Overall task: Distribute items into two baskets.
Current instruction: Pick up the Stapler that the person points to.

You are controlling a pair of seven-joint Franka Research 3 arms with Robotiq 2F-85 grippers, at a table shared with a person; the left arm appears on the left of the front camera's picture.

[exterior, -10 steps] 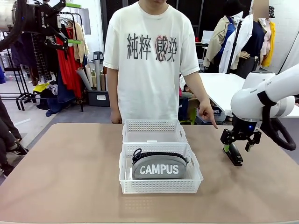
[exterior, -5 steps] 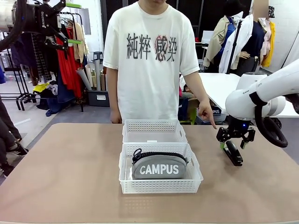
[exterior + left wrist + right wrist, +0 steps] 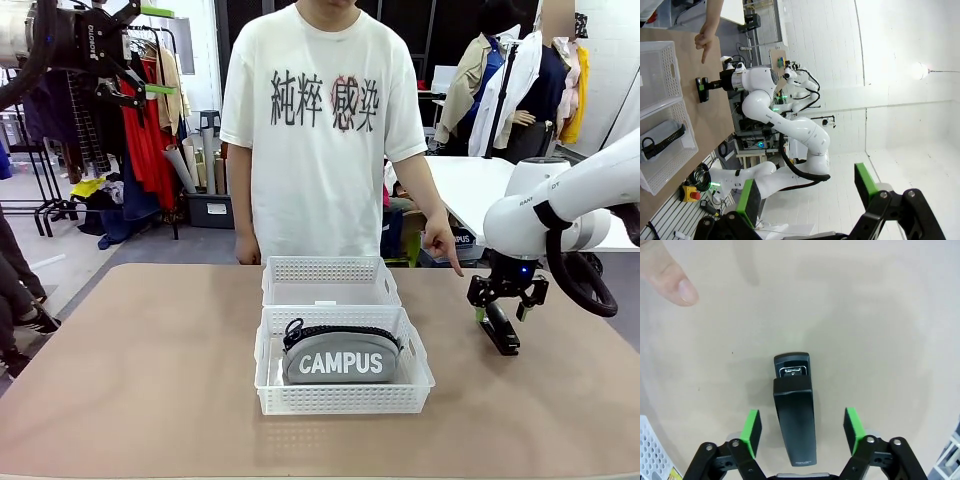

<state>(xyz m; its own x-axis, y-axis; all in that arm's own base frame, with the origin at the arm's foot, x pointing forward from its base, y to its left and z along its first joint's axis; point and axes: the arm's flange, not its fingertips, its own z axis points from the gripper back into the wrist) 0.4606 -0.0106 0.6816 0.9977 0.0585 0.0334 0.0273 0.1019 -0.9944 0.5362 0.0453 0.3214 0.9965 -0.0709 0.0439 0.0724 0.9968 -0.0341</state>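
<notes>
We see a tan desk (image 3: 150, 380), with a clothes rack (image 3: 150, 120) behind. The pouch (image 3: 340, 358) lies in the near basket (image 3: 345, 400), with the far basket (image 3: 330, 270) just behind. The stapler (image 3: 794, 415) sits on bare desk between the right gripper (image 3: 802, 411) fingers, which are spread and not touching it. The left gripper (image 3: 805, 173) is raised, fingers spread.
</notes>
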